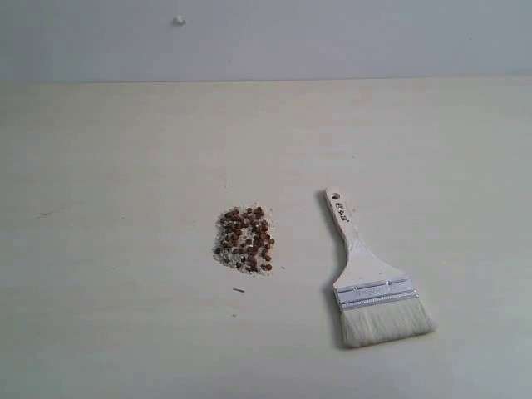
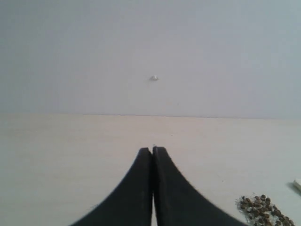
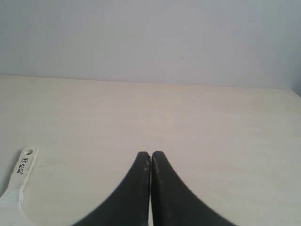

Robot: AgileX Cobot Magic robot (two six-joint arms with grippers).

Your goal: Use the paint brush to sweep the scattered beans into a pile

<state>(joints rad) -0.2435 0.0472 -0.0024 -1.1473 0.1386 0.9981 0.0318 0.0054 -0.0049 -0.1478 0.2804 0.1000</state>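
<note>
1. The black left end effector [image 2: 152, 149] and black right end effector [image 3: 150, 153] are both seen with jaws pressed together and nothing held.
2. The tiny reddish-brown beans [image 1: 244, 239], mixed with whitish crumbs, lie in a loose patch on the pale bench [image 1: 125, 166], ahead of the left end effector and off to its side.
3. The wide flat paint brush [image 1: 376, 293], with wooden handle, silver ferrule and cream bristles, lies untouched near the right end effector.
4. If the jaws are not parted, the handle may be knocked instead of grasped and shoved into the beans.
5. The flat-lying handle may slip from a pinch, and a hard stroke may fling beans outward.
6. Small dark printing near the handle's end cannot be read.
</note>
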